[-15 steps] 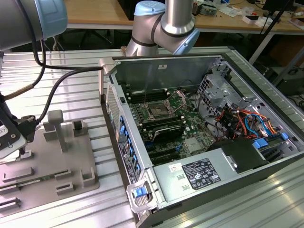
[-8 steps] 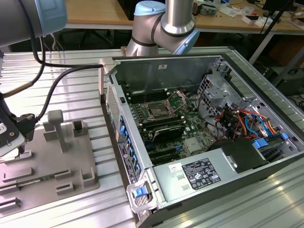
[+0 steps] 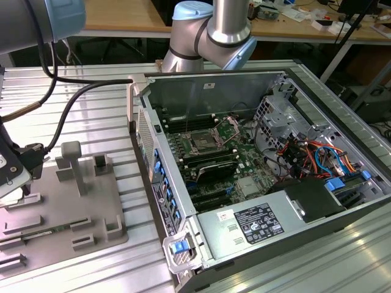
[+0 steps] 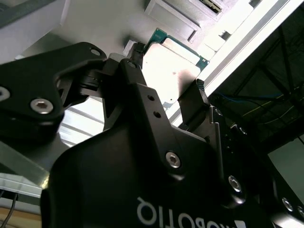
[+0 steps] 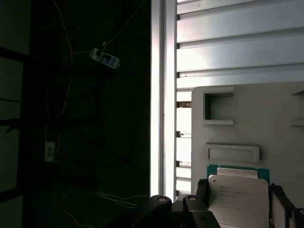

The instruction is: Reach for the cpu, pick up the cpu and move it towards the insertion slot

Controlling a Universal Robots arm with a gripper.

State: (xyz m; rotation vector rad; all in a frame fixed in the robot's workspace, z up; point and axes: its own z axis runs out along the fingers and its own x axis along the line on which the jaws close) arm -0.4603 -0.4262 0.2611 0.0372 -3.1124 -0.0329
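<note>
The cpu (image 4: 173,66), a flat square chip with a shiny whitish top and a thin green rim, sits between my two black fingers in both wrist views. One finger (image 4: 136,53) presses one edge and the other finger (image 4: 199,92) the opposite edge, so my gripper (image 4: 168,71) is shut on it. The cpu (image 5: 237,192) is just over the grey fixture plate (image 5: 266,118). At the exterior view's far left, my gripper (image 3: 21,177) hangs low over that plate (image 3: 67,213). The insertion slot (image 3: 201,144) is a dark square socket with a metal frame inside the open computer case.
The open computer case (image 3: 263,177) fills the exterior view's right, its near side wall (image 3: 153,177) standing between the plate and the board. Grey fixture blocks (image 3: 72,165) rise from the plate. A black cable (image 3: 79,91) trails from the arm. A second arm's base (image 3: 208,36) stands behind the case.
</note>
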